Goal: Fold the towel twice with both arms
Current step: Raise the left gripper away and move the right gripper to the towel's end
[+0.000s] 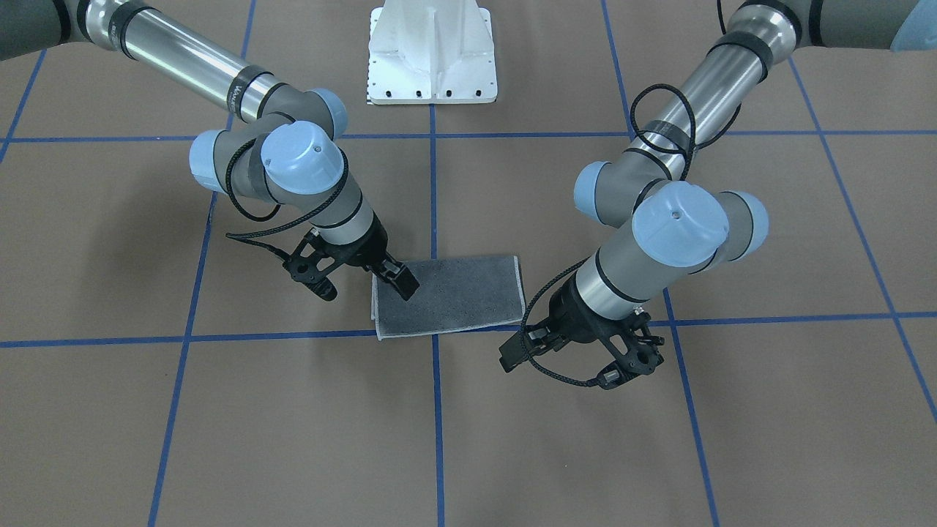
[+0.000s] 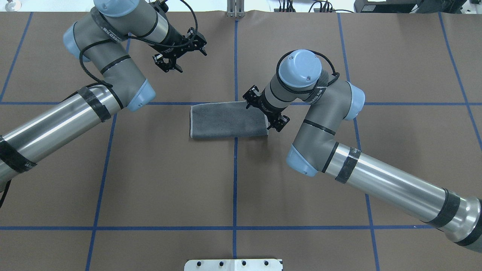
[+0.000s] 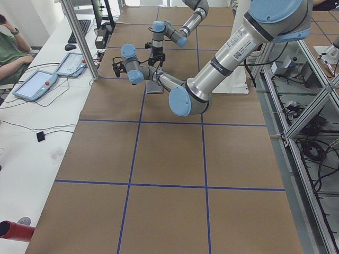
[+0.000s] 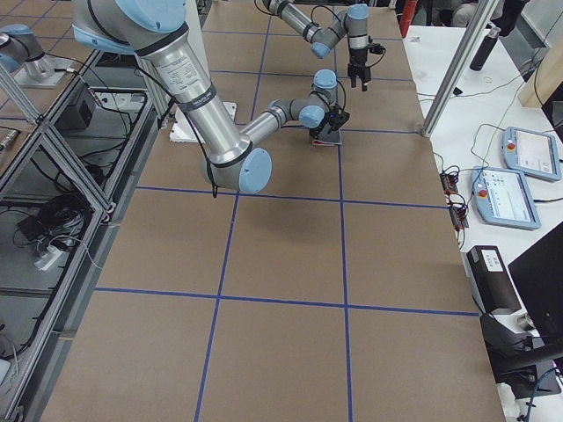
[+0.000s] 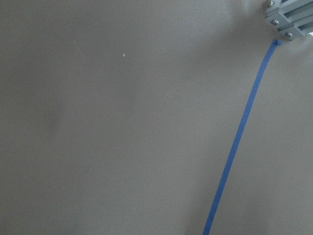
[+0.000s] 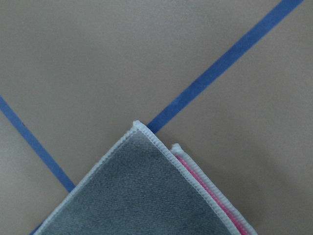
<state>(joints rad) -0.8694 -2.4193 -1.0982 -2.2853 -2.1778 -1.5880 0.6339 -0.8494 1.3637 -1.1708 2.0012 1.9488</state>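
The towel (image 1: 457, 293) lies flat near the table's middle, folded to a rectangle with its dark grey face up (image 2: 226, 120). In the right wrist view a corner of it (image 6: 142, 196) shows a pink strip between light grey borders. My right gripper (image 1: 402, 287) hangs low over the towel's end on my right. Its fingers show in the overhead view, and it is open. My left gripper (image 1: 510, 357) is off the towel, beyond its far corner on my left, over bare table. It is open too.
The white pedestal base (image 1: 432, 58) stands at the robot's side of the table. Blue tape lines (image 2: 235, 169) mark squares on the brown cover. A metal frame corner (image 5: 288, 19) shows at the table's far edge. An operator's desk with tablets (image 3: 34, 84) runs beyond it.
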